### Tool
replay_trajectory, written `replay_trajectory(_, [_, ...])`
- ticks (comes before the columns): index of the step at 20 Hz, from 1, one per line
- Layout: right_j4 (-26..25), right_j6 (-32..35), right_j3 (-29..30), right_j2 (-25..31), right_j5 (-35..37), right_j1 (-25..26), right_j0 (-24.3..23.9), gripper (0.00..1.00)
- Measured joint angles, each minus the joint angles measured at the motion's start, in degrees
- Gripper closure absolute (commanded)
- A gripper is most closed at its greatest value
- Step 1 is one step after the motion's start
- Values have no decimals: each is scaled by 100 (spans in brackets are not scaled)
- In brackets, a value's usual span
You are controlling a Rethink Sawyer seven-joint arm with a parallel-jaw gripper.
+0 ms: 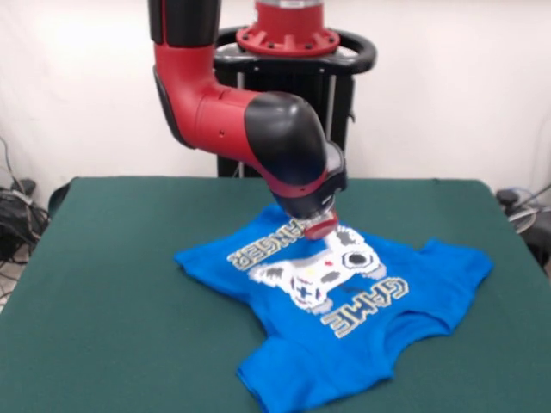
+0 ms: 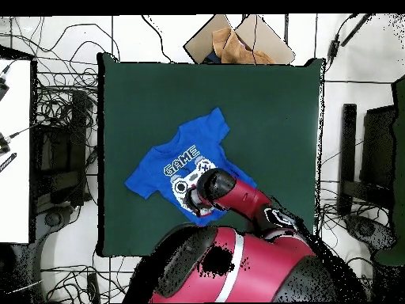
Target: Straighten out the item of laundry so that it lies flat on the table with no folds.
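Note:
The bright blue T-shirt (image 1: 344, 310) lies print side up on the dark green table (image 1: 112, 284), with the white game-controller print and "GAME CHANGER" lettering showing. It is mostly spread out, with wrinkles and small folds at the sleeves and hem. In the overhead view the shirt (image 2: 170, 162) sits left of the table's (image 2: 261, 103) middle. My gripper (image 1: 320, 226) is low over the shirt's far edge, by the "CHANGER" lettering, and appears to touch the cloth. The arm's black wrist hides its fingers. In the overhead view the arm covers the shirt's near right part and the gripper.
The robot pedestal (image 1: 293, 43) stands behind the table's far edge. Cables and boxes (image 2: 237, 43) lie on the floor around the table. Wide bare felt lies on the left (image 1: 86, 258) and the far right of the table.

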Motion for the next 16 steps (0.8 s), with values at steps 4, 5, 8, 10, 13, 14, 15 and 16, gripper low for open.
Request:
replay_trajectory(4, [34,0,616,-3,-4,117,12,100])
replay_trajectory(5, [34,0,760,-5,-4,145,15,100])
replay_trajectory(8, [33,0,1160,-20,-4,254,23,100])
replay_trajectory(10, [20,0,1298,-56,-4,337,64,100])
replay_trajectory(13, [-38,0,1293,-211,-51,580,263,100])
replay_trajectory(14, [-74,0,1233,-298,-130,722,379,100])
replay_trajectory(15, [-105,0,1179,-359,-211,823,459,100])
replay_trajectory(16, [-138,0,1105,-430,-337,946,560,100])
